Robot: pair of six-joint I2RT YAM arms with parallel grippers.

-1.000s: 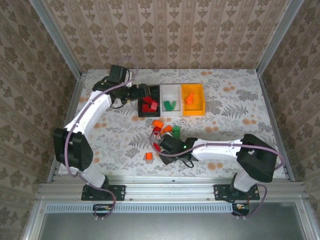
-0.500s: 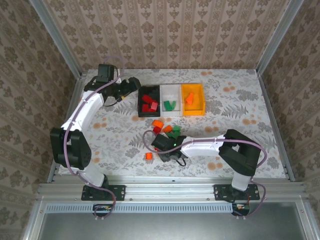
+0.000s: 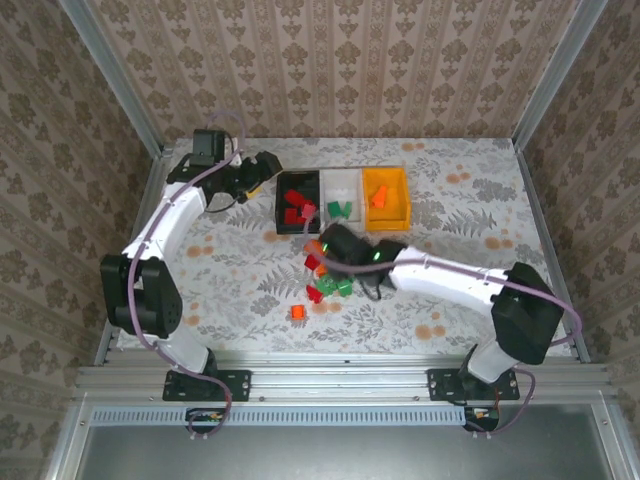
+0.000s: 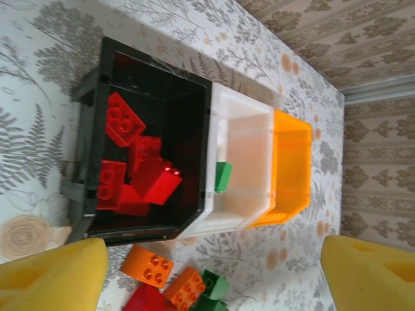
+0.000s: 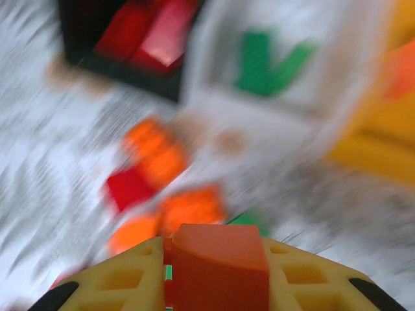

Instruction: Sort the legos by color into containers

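Orange-red lego [image 5: 217, 253] clamped in right pincer [image 5: 217, 275].

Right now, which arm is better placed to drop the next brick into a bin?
The right: its end effector grips a brick near the white bin; the left end effector stands open, empty.

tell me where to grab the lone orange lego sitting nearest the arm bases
Grip the lone orange lego across two opposite side walls, coming straight down from above. It lies apart from the pile, with bare table all round, so there is likely room either side.
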